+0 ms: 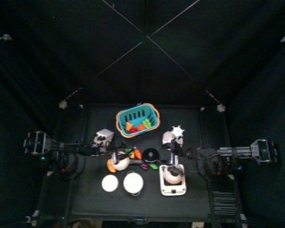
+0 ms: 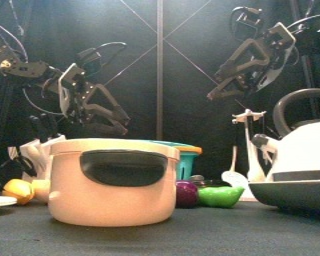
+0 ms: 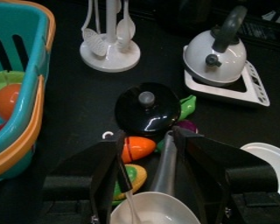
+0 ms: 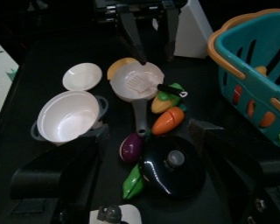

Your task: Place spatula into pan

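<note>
Cream plastic pot with a black handle (image 2: pixel 112 180) fills the front view's lower left, and a white kettle (image 2: pixel 303 150) sits lower right. Behind them, the left gripper (image 3: pixel 157 166) has its jaws spread wide over the pale round pan with a grey handle (image 4: pixel 139 112). The whitish spatula (image 4: pixel 143 80) appears to lie in the pan, upper centre of the right wrist view. The right gripper (image 4: pixel 149 171) has its jaws spread high above a black lid (image 4: pixel 171 171). A teal basket (image 1: pixel 139 118) is farthest.

A robot test pen, not a real kitchen: black curtains (image 1: pixel 61 44) closing in a small black desk (image 1: pixel 97 203), two black jointed arms (image 2: pixel 89 95) overhead. Toy kitchenware staged on it: teal plastic slatted basket (image 1: pixel 138 118), cream pot (image 2: pixel 112 180), white kettle (image 3: pixel 217 56), plastic vegetables (image 4: pixel 167 121).
</note>
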`<state>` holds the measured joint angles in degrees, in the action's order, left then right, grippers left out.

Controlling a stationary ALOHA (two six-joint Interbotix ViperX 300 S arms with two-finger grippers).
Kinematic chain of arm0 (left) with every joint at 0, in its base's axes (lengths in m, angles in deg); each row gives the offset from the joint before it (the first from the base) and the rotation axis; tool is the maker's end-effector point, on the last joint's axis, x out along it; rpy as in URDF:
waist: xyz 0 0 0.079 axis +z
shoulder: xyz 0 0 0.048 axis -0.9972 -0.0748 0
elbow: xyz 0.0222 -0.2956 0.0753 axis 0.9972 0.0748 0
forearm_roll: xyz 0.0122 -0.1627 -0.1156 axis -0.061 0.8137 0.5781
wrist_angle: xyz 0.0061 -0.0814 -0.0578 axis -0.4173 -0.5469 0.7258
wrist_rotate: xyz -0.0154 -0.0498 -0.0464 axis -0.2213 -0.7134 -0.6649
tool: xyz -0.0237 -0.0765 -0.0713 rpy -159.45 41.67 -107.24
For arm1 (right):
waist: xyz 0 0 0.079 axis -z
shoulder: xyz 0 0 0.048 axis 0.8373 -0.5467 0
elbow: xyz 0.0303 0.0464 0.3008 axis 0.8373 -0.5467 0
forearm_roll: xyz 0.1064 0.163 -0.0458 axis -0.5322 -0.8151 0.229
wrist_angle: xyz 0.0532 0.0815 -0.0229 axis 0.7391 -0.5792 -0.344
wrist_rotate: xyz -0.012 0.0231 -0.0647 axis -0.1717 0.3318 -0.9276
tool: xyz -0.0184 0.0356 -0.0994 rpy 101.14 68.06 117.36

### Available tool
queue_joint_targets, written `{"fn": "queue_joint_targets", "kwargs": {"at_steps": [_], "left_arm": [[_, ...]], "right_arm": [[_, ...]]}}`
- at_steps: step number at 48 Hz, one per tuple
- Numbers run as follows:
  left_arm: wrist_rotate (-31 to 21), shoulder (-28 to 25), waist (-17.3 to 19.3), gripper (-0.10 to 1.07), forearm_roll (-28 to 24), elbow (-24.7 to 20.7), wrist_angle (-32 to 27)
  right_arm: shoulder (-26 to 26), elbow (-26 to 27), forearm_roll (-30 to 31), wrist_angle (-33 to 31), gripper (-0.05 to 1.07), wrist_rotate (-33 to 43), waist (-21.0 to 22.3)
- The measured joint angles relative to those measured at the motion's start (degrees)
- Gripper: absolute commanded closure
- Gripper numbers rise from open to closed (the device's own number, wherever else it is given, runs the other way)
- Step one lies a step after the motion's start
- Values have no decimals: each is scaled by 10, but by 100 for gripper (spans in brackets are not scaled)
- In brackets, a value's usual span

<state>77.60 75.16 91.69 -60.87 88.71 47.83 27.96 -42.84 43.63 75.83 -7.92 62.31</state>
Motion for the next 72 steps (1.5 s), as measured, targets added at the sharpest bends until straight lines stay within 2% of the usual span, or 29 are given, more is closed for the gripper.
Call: {"fn": "queue_joint_targets", "kwargs": {"at_steps": [10,28,58,72], "left_arm": [[0,7,0,13,-43,7,26],[-1,40,-4,13,-52,40,83],[-3,83,-20,13,-57,71,87],[-5,124,-22,13,-55,98,87]], "right_arm": [[-11,1,0,0,1,-1,-2],[-11,0,25,-1,1,-4,0],[-19,1,22,-2,1,3,-4],[-26,0,17,-2,1,1,-10]]}}
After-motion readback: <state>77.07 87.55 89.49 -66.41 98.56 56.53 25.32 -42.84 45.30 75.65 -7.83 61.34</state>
